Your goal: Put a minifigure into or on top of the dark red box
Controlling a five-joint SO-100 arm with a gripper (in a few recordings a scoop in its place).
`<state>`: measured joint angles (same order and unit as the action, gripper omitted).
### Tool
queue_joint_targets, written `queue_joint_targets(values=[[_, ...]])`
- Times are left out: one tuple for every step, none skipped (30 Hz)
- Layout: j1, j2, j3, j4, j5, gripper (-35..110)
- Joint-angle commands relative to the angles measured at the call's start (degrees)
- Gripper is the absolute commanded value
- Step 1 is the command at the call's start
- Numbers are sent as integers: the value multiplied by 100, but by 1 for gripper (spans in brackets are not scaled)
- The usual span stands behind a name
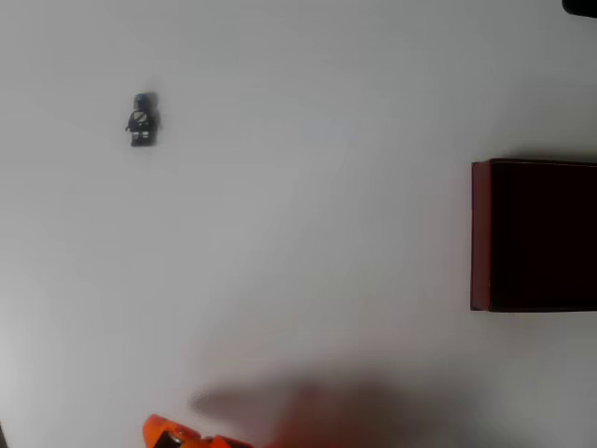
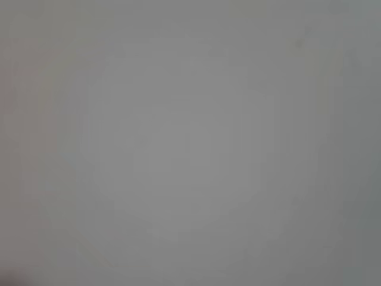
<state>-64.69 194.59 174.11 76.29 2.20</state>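
My arm (image 1: 177,435) shows as an orange sliver at the bottom edge of the overhead view, with a blurred reddish-grey smear beside it that is the arm's shadow on the table. I cannot tell how wide my gripper stands or whether it has hold of anything — its fingers are not resolved anywhere, and the wrist view gives me plain grey table and nothing else.

The minifigure (image 1: 142,119) lies flat on the white table (image 1: 298,233), well apart from my arm, up and a little to the left of it in the overhead view. The dark red box (image 1: 534,235) sits far off to my right in that view, cut by the picture's edge, its dark inside facing up. Nothing lies between the two.

Judging from this, the pick is not yet begun, and most of the risk sits there. The figure is tiny and lies low, so a descent slightly off centre could push it aside or pinch only an arm or leg, and it would twist free on the lift. My wrist view gives me no landmark yet, so I would be aiming late. Then comes a long carry — a weak hold could drop the figure short of the box, or a low pass could clip the near wall.
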Motion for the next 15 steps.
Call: queue_joint_targets(values=[[-633, 88, -105, 149, 501, 0], [-633, 88, -105, 149, 501, 0], [-633, 88, -105, 149, 501, 0], [-633, 88, -105, 149, 501, 0], [-633, 88, -105, 149, 501, 0], [-633, 88, -105, 149, 501, 0], [-633, 88, -105, 149, 501, 0], [-633, 88, -105, 149, 501, 0], [-633, 88, -105, 149, 501, 0], [-633, 88, -105, 149, 501, 0], [-633, 88, -105, 149, 501, 0], [-633, 88, -105, 149, 501, 0], [-624, 88, -105, 149, 519, 0], [-598, 88, -105, 149, 580, 0], [-501, 88, -105, 149, 826, 0]])
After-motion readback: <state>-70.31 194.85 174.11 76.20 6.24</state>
